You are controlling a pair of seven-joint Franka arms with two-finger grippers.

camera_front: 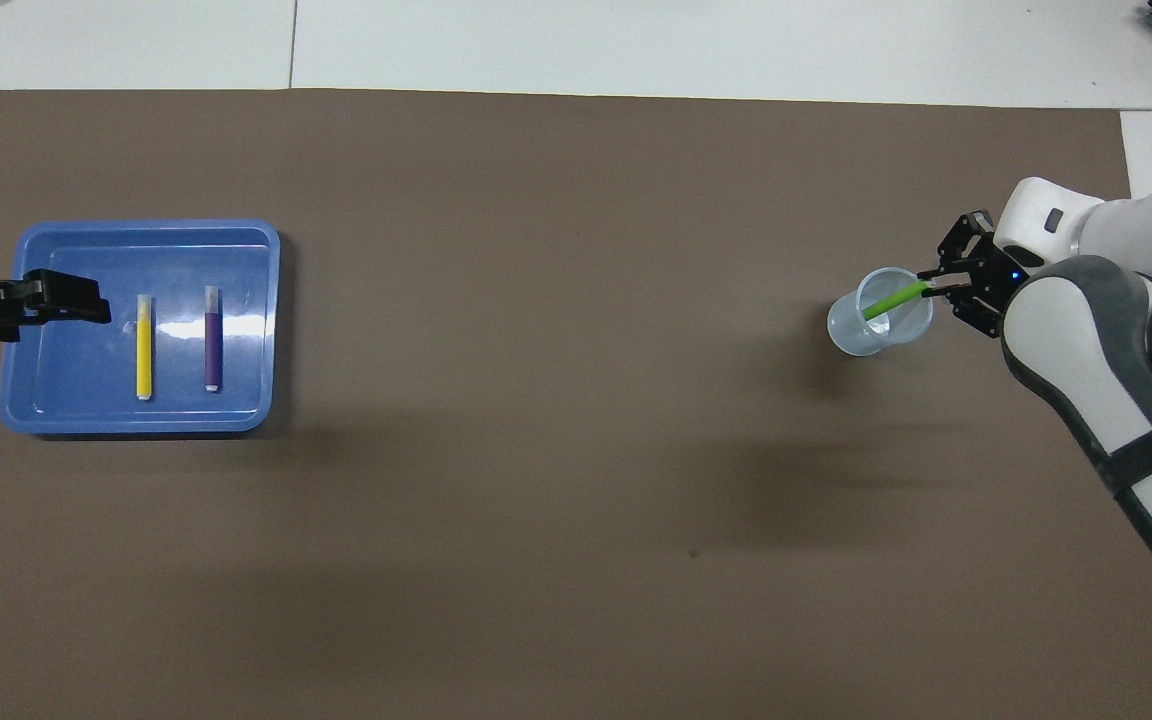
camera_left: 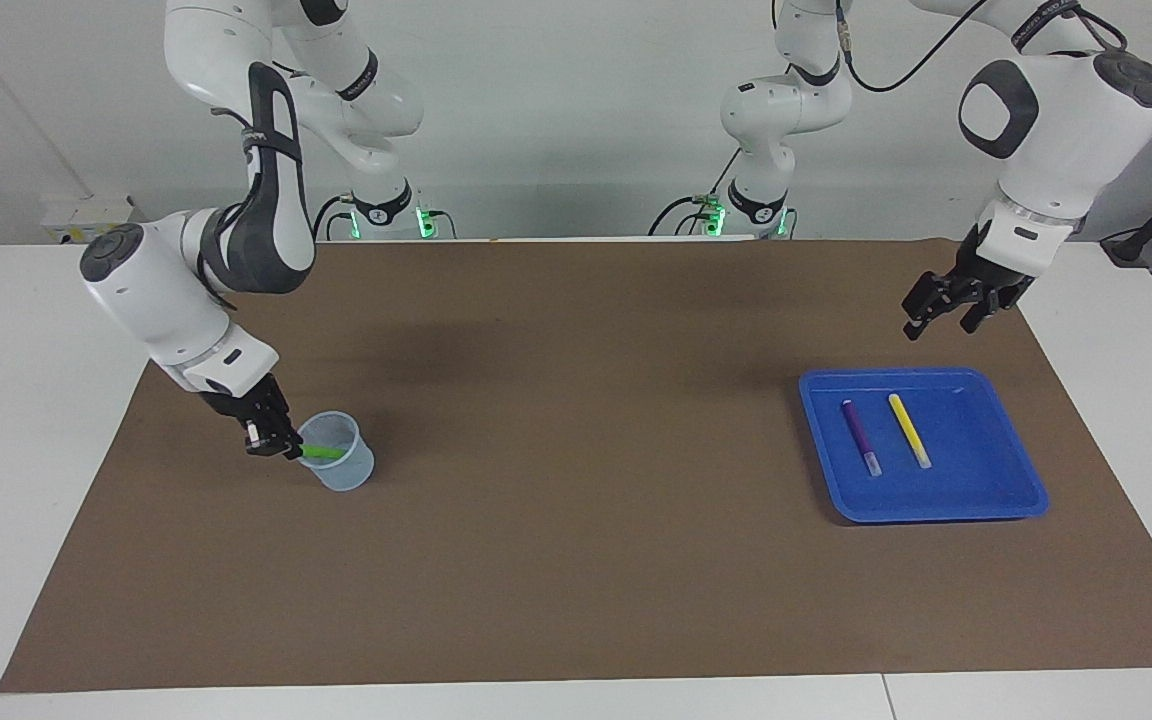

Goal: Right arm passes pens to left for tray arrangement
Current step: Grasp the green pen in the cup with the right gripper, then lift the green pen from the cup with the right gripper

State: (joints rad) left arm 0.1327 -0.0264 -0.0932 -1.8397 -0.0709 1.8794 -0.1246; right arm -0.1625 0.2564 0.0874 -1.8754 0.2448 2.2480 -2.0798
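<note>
We see the right gripper (camera_left: 274, 446) clamped on the green pen (camera_left: 322, 453), which leans in the translucent cup (camera_left: 341, 468) toward the right arm's end. The left gripper (camera_left: 941, 312), jaws apart, hangs over the blue tray (camera_left: 1006, 480), where purple pen (camera_left: 859, 432) and yellow pen (camera_left: 908, 428) lie side by side. We can read no lettering.
</note>
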